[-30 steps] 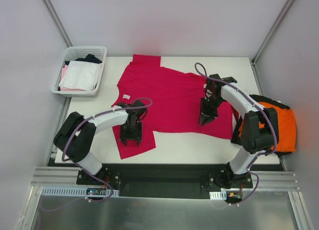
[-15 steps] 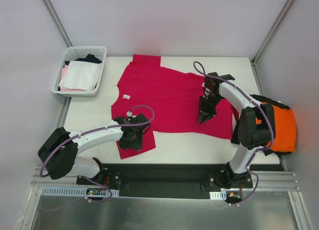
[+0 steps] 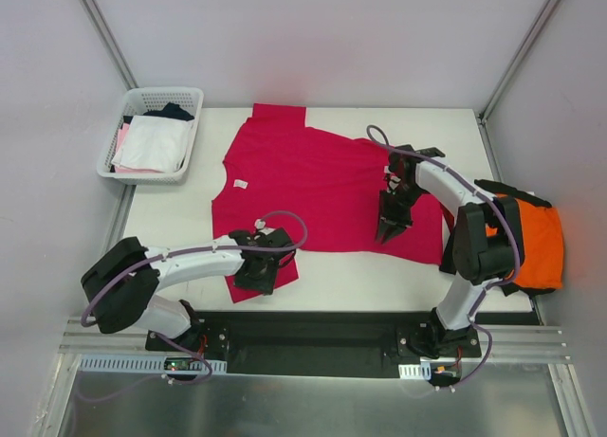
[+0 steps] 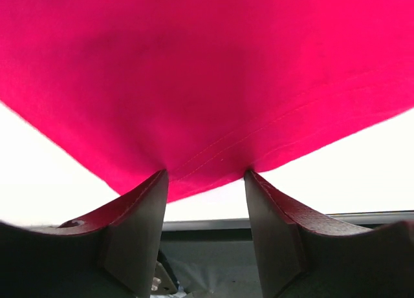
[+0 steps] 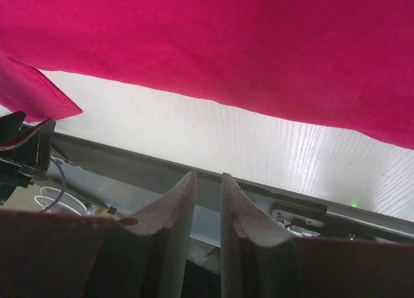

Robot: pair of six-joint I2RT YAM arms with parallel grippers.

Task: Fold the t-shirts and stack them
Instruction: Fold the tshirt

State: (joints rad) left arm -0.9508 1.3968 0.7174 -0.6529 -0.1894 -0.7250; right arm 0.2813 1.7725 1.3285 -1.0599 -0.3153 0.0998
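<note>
At far left, a white mesh basket (image 3: 133, 103) stands on the table's back-left corner. It holds a folded white garment (image 3: 152, 143), a pink one (image 3: 121, 138) at its left side and a dark one (image 3: 175, 110) at the back.

The crimson t-shirt (image 3: 313, 186) lies spread flat across the middle of the white table (image 3: 379, 266), with its white neck label (image 3: 241, 184) showing on the left side. One sleeve reaches the near-left edge of the table.

The left gripper (image 3: 261, 276) is low on that sleeve's near corner. In the left wrist view its fingers (image 4: 139, 227) are spread apart, and the stitched hem of the sleeve (image 4: 213, 162) lies at their tips, between them. The cloth is not pinched.

The right gripper (image 3: 389, 230) points down over the shirt's near-right part. In the right wrist view its fingers (image 5: 174, 214) are drawn almost together. A thin slit remains between them and nothing is in it.

At far right, across the table edge, the orange t-shirt (image 3: 542, 243) lies bunched with the black t-shirt (image 3: 517, 192) over its back edge. What supports them beyond the edge cannot be told.
</note>
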